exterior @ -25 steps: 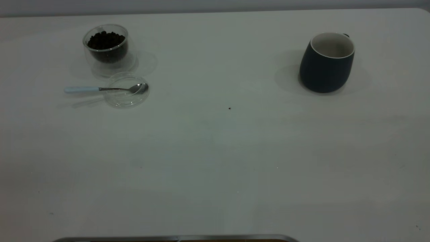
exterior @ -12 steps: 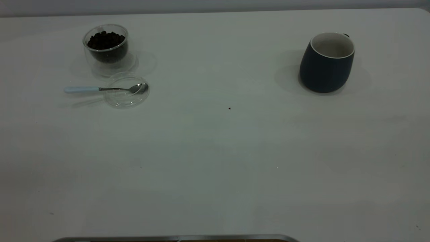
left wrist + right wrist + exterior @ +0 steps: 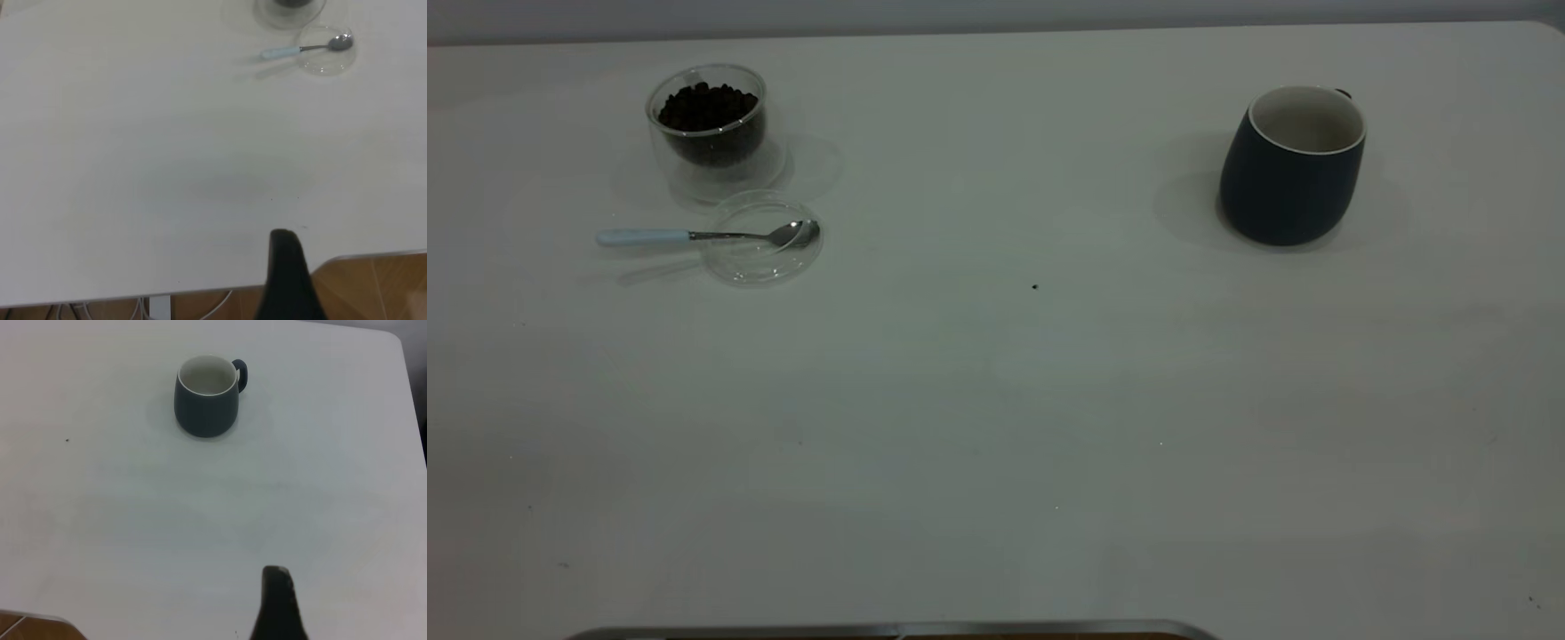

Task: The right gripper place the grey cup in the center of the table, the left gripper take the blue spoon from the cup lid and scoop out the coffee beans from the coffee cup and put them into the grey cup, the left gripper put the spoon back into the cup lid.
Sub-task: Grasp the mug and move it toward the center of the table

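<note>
Only a dark tip of each gripper shows in its own wrist view: the left gripper [image 3: 288, 280] near the worktop's [image 3: 996, 400] near edge, the right gripper [image 3: 277, 603] over bare worktop, well apart from the cup [image 3: 1292, 164]. How far the jaws of either stand open I cannot tell; neither has hold of anything.

The cup sits upright and empty on the right side, handle turned away from the exterior camera. On the left, the coffee cup [image 3: 710, 124] holds its beans [image 3: 707, 107]; just in front lies the lid [image 3: 760, 238], with the spoon's [image 3: 694, 236] bowl resting in it and the handle sticking out over the rim.

By my reading no step has begun. First comes the right arm: reach the cup, grip its wall or handle, and carry it upright to the centre.
</note>
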You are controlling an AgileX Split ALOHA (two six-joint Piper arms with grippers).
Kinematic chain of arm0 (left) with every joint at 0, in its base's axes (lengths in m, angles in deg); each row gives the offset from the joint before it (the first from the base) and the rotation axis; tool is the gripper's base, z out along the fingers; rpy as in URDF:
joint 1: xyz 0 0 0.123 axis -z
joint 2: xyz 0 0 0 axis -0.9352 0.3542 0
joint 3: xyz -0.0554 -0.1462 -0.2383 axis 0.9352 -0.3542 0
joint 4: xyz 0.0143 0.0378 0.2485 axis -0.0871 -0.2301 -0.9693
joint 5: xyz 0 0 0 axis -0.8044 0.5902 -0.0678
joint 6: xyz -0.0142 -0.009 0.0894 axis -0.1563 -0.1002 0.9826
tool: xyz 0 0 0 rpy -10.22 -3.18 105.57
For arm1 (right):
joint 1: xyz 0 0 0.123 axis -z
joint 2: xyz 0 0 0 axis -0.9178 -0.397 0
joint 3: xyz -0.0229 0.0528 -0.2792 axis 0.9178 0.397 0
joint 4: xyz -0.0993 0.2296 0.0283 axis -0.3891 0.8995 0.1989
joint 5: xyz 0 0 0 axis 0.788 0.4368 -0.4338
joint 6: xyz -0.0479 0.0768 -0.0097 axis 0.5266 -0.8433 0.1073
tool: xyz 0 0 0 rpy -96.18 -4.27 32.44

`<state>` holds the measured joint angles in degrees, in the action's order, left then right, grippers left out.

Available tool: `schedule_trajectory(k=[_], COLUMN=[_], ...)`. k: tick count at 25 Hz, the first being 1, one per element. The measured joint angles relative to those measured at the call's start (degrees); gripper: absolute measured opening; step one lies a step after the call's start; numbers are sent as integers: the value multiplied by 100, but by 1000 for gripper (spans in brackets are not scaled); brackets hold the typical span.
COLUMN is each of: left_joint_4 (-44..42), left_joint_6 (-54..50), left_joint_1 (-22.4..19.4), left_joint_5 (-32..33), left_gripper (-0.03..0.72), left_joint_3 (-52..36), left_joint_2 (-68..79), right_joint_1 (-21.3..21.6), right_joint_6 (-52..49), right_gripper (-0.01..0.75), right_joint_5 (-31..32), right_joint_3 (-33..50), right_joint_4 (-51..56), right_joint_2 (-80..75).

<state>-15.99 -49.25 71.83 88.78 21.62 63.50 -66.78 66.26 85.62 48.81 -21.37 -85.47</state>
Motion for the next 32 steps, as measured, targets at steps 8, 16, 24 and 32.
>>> schedule_trajectory(k=[8, 16, 24, 32], left_joint_4=[0, 0, 0, 0], left_joint_6=[0, 0, 0, -1], left_joint_1=[0, 0, 0, 0], left_joint_5=[0, 0, 0, 0], left_gripper=[592, 592, 592, 592], left_joint_3=[0, 0, 0, 0], left_joint_2=[0, 0, 0, 0], right_joint_1=[0, 0, 0, 0], right_joint_6=[0, 0, 264, 326], right_gripper=[590, 590, 590, 669], right_joint_5=[0, -10, -525, -1249], right_joint_3=[0, 0, -11, -635], right_joint_4=[12, 8, -68, -550], right_joint_2=[0, 0, -231, -2960])
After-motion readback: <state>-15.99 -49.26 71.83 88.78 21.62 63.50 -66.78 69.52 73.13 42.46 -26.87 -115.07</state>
